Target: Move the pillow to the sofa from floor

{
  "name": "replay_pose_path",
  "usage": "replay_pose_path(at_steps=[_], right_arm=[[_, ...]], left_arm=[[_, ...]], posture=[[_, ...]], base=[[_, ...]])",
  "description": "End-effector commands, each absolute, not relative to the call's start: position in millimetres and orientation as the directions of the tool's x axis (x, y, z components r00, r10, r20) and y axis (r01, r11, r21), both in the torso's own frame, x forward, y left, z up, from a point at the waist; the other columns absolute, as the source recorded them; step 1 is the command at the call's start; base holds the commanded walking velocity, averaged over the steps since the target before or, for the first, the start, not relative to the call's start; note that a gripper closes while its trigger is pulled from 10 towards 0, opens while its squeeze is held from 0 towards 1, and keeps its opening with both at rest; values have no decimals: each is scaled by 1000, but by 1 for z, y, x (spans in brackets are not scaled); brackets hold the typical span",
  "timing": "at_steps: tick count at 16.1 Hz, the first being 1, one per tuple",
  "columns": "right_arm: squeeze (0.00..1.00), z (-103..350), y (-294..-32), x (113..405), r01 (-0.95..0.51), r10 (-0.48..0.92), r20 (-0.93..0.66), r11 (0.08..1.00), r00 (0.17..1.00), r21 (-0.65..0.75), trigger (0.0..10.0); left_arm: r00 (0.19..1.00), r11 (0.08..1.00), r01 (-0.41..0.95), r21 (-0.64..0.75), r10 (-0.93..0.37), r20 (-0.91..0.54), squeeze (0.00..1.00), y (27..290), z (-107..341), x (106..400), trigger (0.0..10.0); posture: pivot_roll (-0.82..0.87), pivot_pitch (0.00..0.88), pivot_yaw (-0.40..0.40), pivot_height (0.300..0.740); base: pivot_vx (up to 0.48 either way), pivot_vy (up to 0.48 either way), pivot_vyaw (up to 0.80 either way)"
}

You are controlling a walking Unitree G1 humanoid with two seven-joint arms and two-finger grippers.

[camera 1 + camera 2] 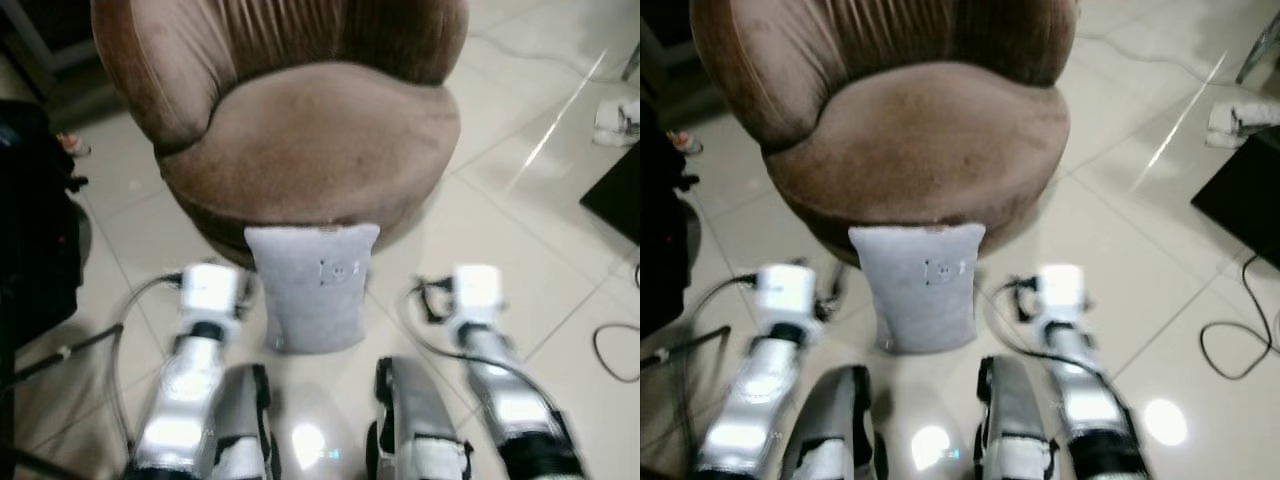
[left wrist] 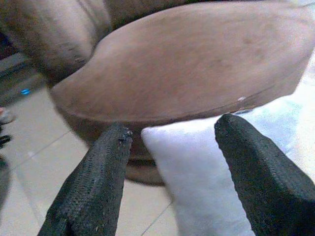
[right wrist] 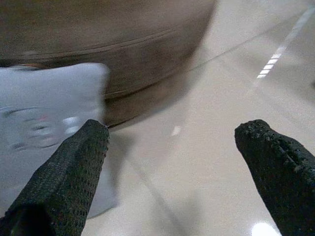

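Note:
A light grey pillow [image 1: 312, 285] stands upright on the tiled floor, leaning against the front of a round brown velvet sofa chair [image 1: 320, 130]. My two silver arms reach forward on either side of it, the left wrist [image 1: 210, 290] to the pillow's left and the right wrist [image 1: 475, 290] to its right. The left gripper [image 2: 174, 125] is open, its fingers framing the pillow's upper corner [image 2: 197, 172] and the seat edge. The right gripper [image 3: 174, 125] is open too, with the pillow [image 3: 44, 108] beside one finger and bare floor between the fingers.
A black object [image 1: 35, 230] stands close on the left. At the right lie a dark flat panel [image 1: 615, 195], a white bundle [image 1: 618, 120] and a looped cable [image 1: 615, 350]. My own legs [image 1: 240, 420] are low in front. Glossy tiles surround the chair.

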State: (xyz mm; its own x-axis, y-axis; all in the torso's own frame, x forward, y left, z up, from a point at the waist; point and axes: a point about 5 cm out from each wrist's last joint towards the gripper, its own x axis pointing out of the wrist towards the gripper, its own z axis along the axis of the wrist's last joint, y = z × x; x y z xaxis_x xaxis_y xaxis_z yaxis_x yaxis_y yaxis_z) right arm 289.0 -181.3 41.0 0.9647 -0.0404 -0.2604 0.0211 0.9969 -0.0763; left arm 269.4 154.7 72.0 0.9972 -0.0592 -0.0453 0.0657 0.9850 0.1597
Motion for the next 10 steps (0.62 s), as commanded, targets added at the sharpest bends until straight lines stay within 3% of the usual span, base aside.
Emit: replay_pose_path(at_steps=[1,10], right_arm=[[0,39,-170,288,-2,-14,-261,998,965,-63,10000],[0,38,-166,291,-11,-3,-259,999,966,-53,10000]], left_arm=[[998,983,36,180,-25,-62,0,168,69,265,10000],[998,981,36,189,-26,-59,0,170,71,268,10000]], posture=[[4,192,6,582],[11,189,14,582]], base=[[307,0,0],[308,0,0]])
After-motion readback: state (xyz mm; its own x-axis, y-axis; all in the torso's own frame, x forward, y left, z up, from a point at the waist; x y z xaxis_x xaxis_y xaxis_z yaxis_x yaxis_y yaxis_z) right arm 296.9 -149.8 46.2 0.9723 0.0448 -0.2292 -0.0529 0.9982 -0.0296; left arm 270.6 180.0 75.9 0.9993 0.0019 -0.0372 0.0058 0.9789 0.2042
